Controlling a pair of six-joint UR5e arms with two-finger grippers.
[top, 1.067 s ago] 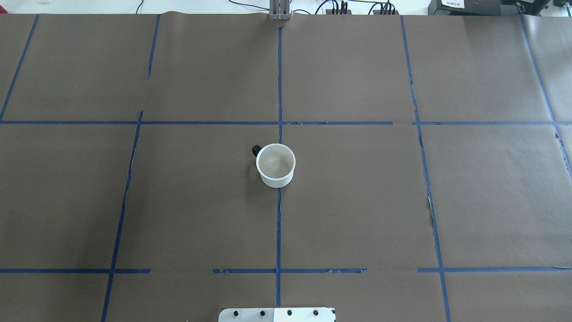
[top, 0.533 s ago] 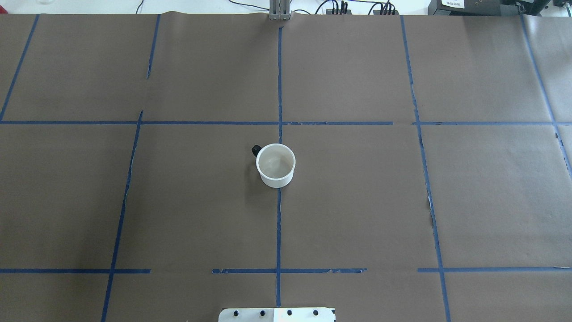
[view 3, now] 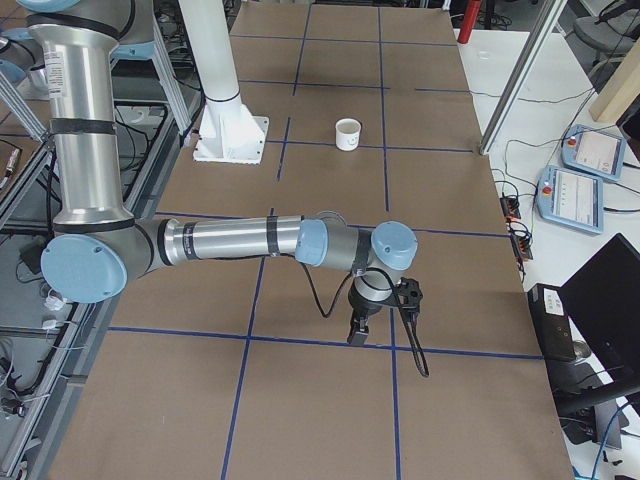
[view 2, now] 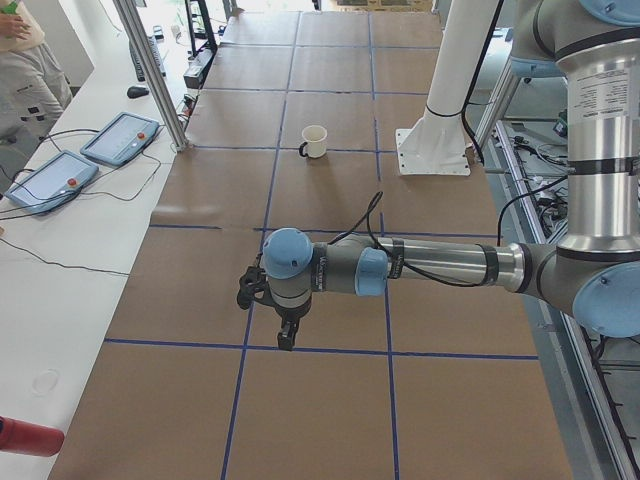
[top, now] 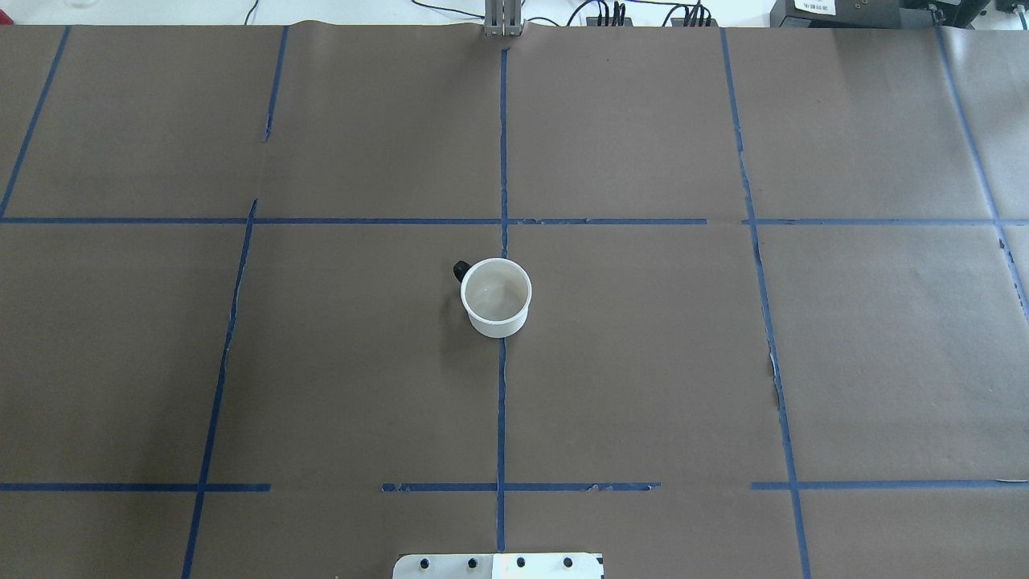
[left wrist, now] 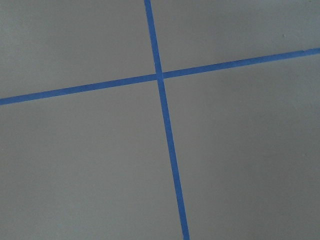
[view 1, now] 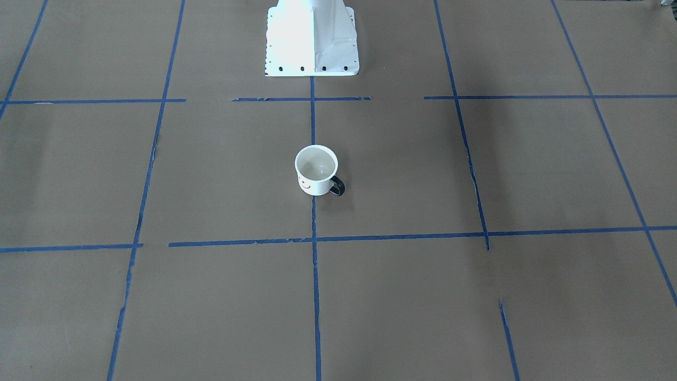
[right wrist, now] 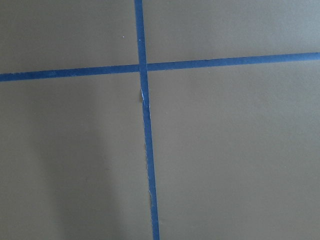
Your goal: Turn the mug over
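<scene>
Mug (top: 496,296) upright, handle toward left side, far from left gripper (view 2: 285,338) and right gripper (view 3: 357,335) (open or closed: can't tell), neither clearly nearer.

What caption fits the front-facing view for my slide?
Upright mug, handle toward the robot's left, on the taped table before the base; no arms shown.

The left arm (view 2: 440,265) and right arm (view 3: 220,240) are silver tubes with pale-blue joint caps (view 2: 288,252) and black cables (view 3: 412,350); black screws (view 1: 302,68) line the white base (view 1: 312,37).
</scene>
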